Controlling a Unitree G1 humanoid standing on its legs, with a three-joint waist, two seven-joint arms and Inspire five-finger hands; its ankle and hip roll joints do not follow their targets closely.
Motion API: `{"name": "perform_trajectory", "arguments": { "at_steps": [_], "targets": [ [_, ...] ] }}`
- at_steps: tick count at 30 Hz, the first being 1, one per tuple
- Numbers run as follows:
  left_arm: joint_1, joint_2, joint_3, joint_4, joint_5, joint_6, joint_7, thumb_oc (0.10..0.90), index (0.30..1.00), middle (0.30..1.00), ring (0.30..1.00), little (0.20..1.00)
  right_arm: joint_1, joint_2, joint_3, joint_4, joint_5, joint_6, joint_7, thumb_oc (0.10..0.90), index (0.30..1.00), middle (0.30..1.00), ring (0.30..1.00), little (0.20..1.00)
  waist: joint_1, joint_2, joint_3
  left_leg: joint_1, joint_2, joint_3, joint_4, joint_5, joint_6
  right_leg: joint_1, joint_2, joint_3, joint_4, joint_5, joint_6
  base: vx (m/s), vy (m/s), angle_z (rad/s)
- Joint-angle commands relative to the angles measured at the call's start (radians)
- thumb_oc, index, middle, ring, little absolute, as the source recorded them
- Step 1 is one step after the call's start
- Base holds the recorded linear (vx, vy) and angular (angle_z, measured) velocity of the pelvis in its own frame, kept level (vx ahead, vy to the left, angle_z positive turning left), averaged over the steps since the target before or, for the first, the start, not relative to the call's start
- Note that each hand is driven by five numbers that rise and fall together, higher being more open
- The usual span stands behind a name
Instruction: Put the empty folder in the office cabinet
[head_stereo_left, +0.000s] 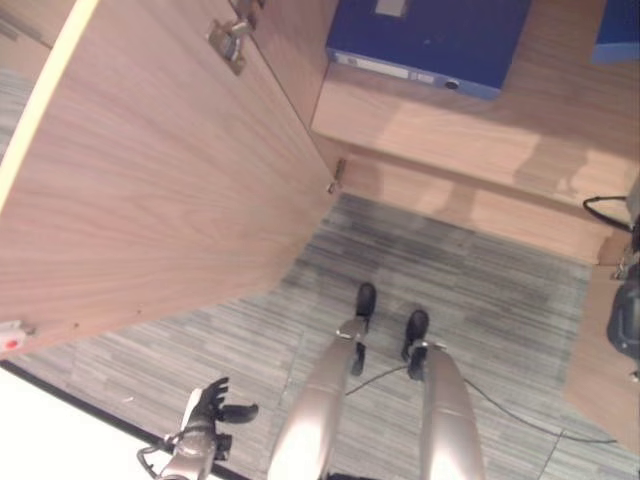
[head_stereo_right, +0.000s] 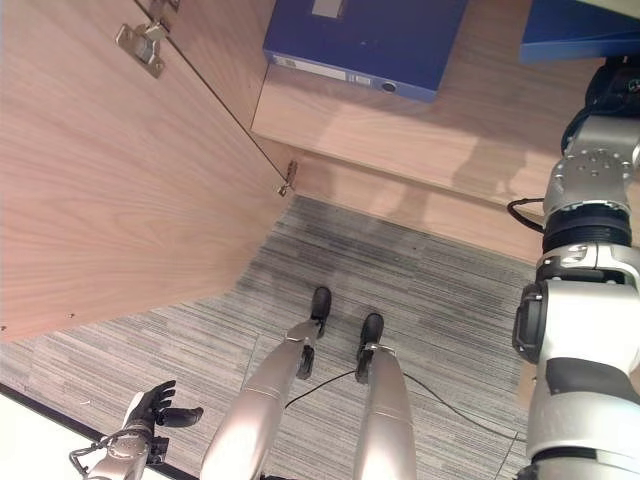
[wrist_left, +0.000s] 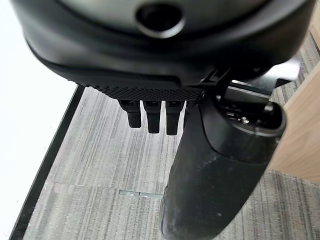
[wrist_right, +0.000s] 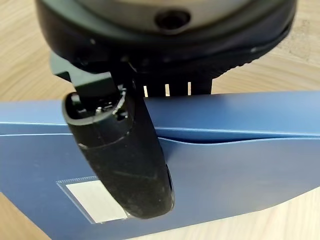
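At the near left, the left hand (head_stereo_left: 208, 408) hangs low over the grey striped carpet (head_stereo_left: 480, 300), its fingers (wrist_left: 152, 118) loose and holding nothing. Above it the open cabinet door (head_stereo_left: 160, 170) swings out to the left, with a metal hinge (head_stereo_left: 230, 42) near its far edge. To the right of the door lies the cabinet shelf (head_stereo_right: 440, 140), and a blue binder (head_stereo_right: 370, 40) rests flat on it at the far side. Further right, the right arm reaches up to the shelf; in its wrist view the right hand (wrist_right: 120, 150) grips the blue folder (wrist_right: 225, 165) (thumb pressed on the cover beside a white label pocket (wrist_right: 95, 200), fingers behind the edge). The folder sits over the shelf's wood, and its corner (head_stereo_right: 580, 30) shows at the far right
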Motion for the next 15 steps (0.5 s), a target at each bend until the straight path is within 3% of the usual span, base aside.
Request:
{"name": "perform_trajectory", "arguments": {
  "at_steps": [1,7,12,13,14,15],
  "targets": [
    [0.082,0.089,-0.038,0.108,0.04,0.008,0.029,0.8,0.9,0.9,0.9,0.9,0.007,-0.111,0.057,-0.075,-0.02,-0.062,0.068,0.8,0.9,0.9,0.9,0.9,0.005,-0.023,-0.147,0.015,-0.005,-0.024,0.017,-0.144,-0.034,0.098,-0.007,-0.035,-0.086,-0.071,0.011,0.01,-0.007,0.13],
    [0.074,0.09,-0.038,0.107,0.043,0.01,0.018,0.8,0.9,0.9,0.9,0.9,0.068,-0.101,0.047,-0.005,-0.056,0.006,0.051,0.8,0.9,0.9,0.9,0.9,-0.003,-0.017,-0.143,0.047,-0.004,-0.024,-0.018,-0.129,-0.036,0.125,-0.006,-0.036,-0.118,-0.057,0.015,0.0,0.0,0.0],
    [0.054,0.109,-0.054,0.127,0.056,0.011,-0.015,0.8,0.9,0.9,0.9,0.9,0.041,-0.155,0.166,0.261,-0.242,0.268,0.059,0.8,0.9,0.9,0.9,0.9,0.0,-0.025,-0.138,0.082,0.001,-0.025,-0.063,-0.106,-0.041,0.15,-0.003,-0.042,-0.148,-0.044,0.013,-0.02,-0.038,0.02],
    [0.054,0.108,-0.054,0.127,0.056,0.01,-0.016,0.8,0.9,0.9,0.9,0.9,0.034,-0.158,0.17,0.268,-0.245,0.273,0.064,0.8,0.9,0.9,0.9,0.9,0.0,-0.024,-0.138,0.084,0.001,-0.026,-0.066,-0.105,-0.041,0.152,-0.003,-0.042,-0.151,-0.043,0.013,0.0,0.0,0.0],
    [0.055,0.122,-0.062,0.124,0.066,0.01,-0.037,0.8,0.9,0.9,0.9,0.9,0.028,-0.179,0.24,0.328,-0.363,0.364,0.105,0.8,0.9,0.9,0.9,0.9,0.001,-0.027,-0.138,0.095,0.001,-0.026,-0.081,-0.097,-0.042,0.162,-0.002,-0.045,-0.165,-0.037,0.013,0.0,0.0,0.0],
    [0.057,0.13,-0.064,0.119,0.072,0.01,-0.05,0.8,0.9,0.9,0.9,0.9,0.021,-0.19,0.287,0.352,-0.438,0.405,0.135,0.8,0.9,0.9,0.9,0.9,0.003,-0.029,-0.137,0.101,0.003,-0.027,-0.088,-0.091,-0.043,0.168,-0.001,-0.046,-0.173,-0.032,0.013,-0.03,-0.026,-0.04]
  ]
}}
